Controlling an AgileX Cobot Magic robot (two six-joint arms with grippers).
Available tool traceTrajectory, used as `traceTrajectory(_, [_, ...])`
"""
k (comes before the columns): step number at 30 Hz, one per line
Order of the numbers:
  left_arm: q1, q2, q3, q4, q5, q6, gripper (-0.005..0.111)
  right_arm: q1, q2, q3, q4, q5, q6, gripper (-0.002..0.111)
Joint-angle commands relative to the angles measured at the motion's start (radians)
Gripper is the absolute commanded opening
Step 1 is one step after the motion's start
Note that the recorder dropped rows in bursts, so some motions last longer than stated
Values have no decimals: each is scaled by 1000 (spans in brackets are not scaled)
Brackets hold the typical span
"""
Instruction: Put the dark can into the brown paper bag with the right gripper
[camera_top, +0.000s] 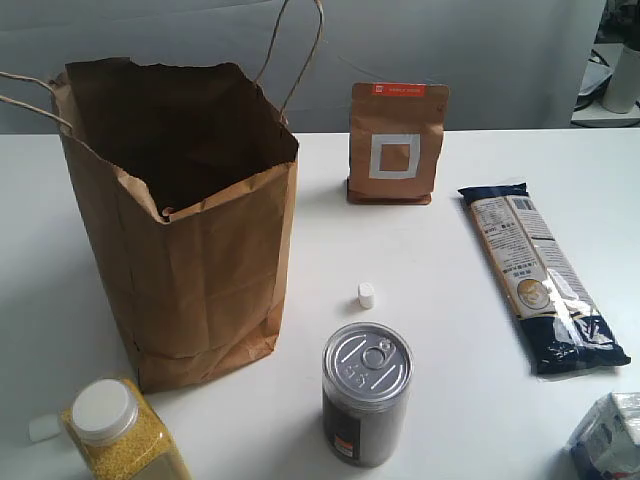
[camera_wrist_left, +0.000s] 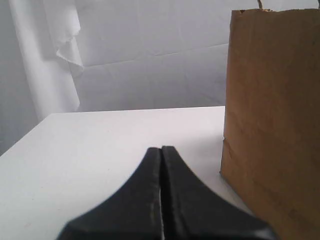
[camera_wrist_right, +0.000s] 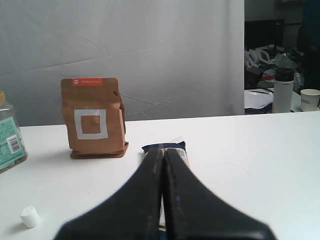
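Dark can: the dark can (camera_top: 367, 395) stands upright on the white table (camera_top: 440, 250), near the front edge of the exterior view. Its silver pull-tab lid faces up and a small orange mark shows low on its dark side. Nothing touches it.
Brown paper bag: the brown paper bag (camera_top: 200, 270) stands open-mouthed just left of the can, with a clear strip of table between them. It is the tallest thing here. Its cord handles rise above the rim and the inside is in shadow.
Right gripper: the right gripper (camera_wrist_right: 164, 152), seen only from its own wrist camera, has its black jaws pressed together with nothing between them. It hangs well above the table.
Left gripper: the left gripper (camera_wrist_left: 161, 150) also has its jaws pressed together and empty, with a side wall of the bag close by.
White cap: a small white cap (camera_top: 366, 294) sits on the table just behind the can.
Yellow-grain jar: a jar (camera_top: 125, 435) with a white lid stands at the front foot of the bag.
Brown pouch: a small brown pouch (camera_top: 397, 143) with a white square stands upright at the back, well apart from the can.
Long packet: a dark blue and clear packet (camera_top: 540, 275) lies flat to the right.
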Motion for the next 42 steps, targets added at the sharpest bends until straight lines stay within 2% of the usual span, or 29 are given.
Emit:
traceTrajectory(1, [-6,-3,4,4,-6,-4,0,2,-3,4,-10,-3,0,0])
traceTrajectory(14, [-6,-3,4,4,-6,-4,0,2,-3,-8,72,-23,25,0])
traceTrajectory(17, [-6,-3,4,4,-6,-4,0,2,7,-58,72,-17,68,0])
traceTrajectory(20, [-6,-3,4,4,-6,-4,0,4,114,-140,81,20,150,0])
traceTrajectory(24, [-6,-3,4,4,-6,-4,0,34,331,-335,54,210,186,0])
traceTrajectory(27, [-6,-3,4,4,-6,-4,0,120,568,-534,7,437,186,0])
traceTrajectory(29, [-6,-3,4,4,-6,-4,0,235,725,-670,-12,588,195,0])
traceTrajectory(32, [-6,-3,4,4,-6,-4,0,423,978,-871,-104,831,334,0])
traceTrajectory(34, [-6,-3,4,4,-6,-4,0,482,1064,-934,-118,893,379,0])
traceTrajectory(36, [-6,-3,4,4,-6,-4,0,526,1145,-997,-120,937,418,5])
traceTrajectory(38, [-6,-3,4,4,-6,-4,0,574,1213,-1052,-114,954,466,17])
traceTrajectory(39, [-6,-3,4,4,-6,-4,0,607,1266,-1091,-112,953,492,35])
traceTrajectory(40, [-6,-3,4,4,-6,-4,0,621,1293,-1108,-112,954,503,45])
traceTrajectory(41, [-6,-3,4,4,-6,-4,0,647,1339,-1134,-112,954,525,66])
traceTrajectory(42, [-6,-3,4,4,-6,-4,0,664,1364,-1146,-112,954,546,77])
